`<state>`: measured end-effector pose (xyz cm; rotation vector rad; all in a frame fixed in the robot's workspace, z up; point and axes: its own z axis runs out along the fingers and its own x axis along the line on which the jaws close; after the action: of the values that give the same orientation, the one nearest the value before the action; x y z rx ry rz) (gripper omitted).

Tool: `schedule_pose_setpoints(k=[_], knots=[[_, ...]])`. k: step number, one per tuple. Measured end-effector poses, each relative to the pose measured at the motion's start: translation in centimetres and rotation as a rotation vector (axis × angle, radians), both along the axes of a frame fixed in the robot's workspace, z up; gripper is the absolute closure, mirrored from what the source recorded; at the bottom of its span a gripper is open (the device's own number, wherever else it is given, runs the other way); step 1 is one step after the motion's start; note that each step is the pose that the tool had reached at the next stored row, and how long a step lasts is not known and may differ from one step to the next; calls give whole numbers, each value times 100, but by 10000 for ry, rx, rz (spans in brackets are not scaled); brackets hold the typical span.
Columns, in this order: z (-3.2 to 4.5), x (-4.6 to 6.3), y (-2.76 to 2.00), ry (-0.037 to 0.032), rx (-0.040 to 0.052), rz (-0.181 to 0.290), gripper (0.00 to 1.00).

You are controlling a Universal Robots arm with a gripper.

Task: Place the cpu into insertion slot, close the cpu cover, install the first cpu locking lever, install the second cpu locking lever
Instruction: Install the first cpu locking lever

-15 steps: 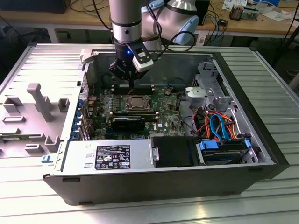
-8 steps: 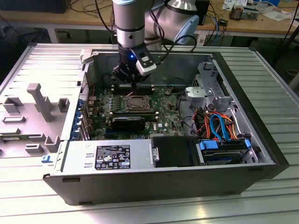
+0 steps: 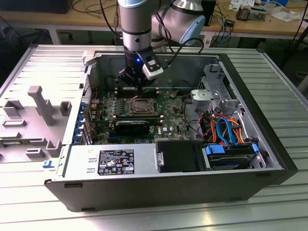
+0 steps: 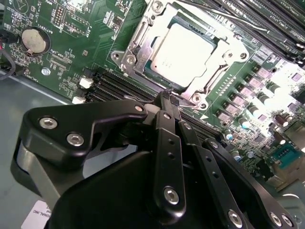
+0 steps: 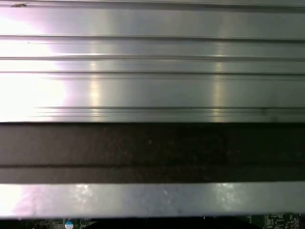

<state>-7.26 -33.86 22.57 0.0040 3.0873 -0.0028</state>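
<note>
Hovering inside the open PC case point(image 3: 72, 187), the gripper point(image 4: 167, 97) is hanging just above the board point(image 4: 71, 52), beside the slot point(image 4: 138, 40), its fingers point(image 4: 166, 138) pressed together on nothing. In the second wrist view the cpu point(image 4: 188, 52) is sitting in the slot with the cover point(image 4: 209, 78) lying flat around it. In the exterior view the arm point(image 3: 135, 29) is blocking part of the memory slots behind the slot. Ribbed metal point(image 5: 152, 67) is crossing the first wrist view, with a strip of board barely peeking past it.

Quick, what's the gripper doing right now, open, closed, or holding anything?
Gripper: shut, fingertips pressed together with nothing visible between them, poised at the edge of the cpu cover, which lies closed over the cpu.
</note>
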Motion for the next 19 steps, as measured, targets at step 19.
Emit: schedule_pose_setpoints(k=[19], knots=[[25,-151,11,0,1,24,89]])
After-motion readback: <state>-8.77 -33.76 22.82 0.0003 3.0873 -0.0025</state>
